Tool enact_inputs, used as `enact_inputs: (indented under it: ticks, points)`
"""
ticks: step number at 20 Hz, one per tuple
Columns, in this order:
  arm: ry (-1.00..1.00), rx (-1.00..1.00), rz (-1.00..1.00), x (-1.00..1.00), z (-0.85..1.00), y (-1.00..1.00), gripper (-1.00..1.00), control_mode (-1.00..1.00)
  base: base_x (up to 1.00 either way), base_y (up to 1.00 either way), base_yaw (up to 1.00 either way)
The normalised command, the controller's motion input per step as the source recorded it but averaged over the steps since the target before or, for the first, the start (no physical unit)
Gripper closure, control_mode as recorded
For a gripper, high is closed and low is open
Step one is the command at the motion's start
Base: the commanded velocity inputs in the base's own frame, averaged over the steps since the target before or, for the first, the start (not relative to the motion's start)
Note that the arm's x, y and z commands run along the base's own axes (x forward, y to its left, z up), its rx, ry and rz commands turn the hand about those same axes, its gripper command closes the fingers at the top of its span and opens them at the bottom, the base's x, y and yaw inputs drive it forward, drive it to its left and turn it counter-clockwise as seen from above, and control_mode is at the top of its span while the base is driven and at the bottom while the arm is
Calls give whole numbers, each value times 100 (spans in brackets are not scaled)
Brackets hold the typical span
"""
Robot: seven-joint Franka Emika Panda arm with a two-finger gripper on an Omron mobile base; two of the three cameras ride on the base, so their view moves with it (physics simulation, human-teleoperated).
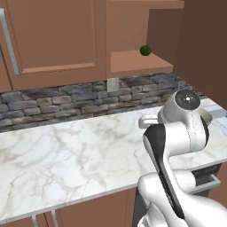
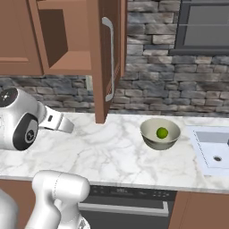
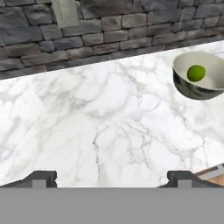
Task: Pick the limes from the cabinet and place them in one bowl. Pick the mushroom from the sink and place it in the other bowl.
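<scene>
Task partly done, judged from the layout: one bright lime [image 2: 162, 132] lies inside the cream-grey bowl [image 2: 147, 131] on the marble surface [image 2: 112, 152], between the open cabinet door [image 2: 107, 58] and the sink [image 2: 210, 150]. The darker lime [image 1: 145, 50] sits on the shelf of the open cabinet [image 1: 137, 62], toward its back, not yet fetched. The pincer [image 3: 112, 179] stands wide and empty, both fingertips [image 3: 41, 178] well apart over bare marble, the bowl up and to the right in the hand view. The arm [image 1: 177, 146] is folded low over the surface, below the cabinet. Left to do, as I read it: second lime into the same bowl, then the mushroom from the sink into the other bowl. Neither the mushroom nor the mottled bowl can be made out here; one corner of the basin shows with its drain [image 2: 217, 158].
</scene>
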Motion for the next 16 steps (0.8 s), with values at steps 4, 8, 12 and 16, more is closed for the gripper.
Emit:
enact_inputs:
  ticks: [4, 8, 12, 16]
  points:
    - [-27, 6, -6, 1, 74, -2, -100, -100, 0, 0, 0]
    - [-20, 8, 0, 1, 78, -3, -100, -100, 0, 0, 0]
    - [-10, 2, 0, 10, 71, 0, -100, -100, 0, 0, 0]
    - [-8, 0, 0, 8, 68, 0, -100, -100, 0, 0, 0]
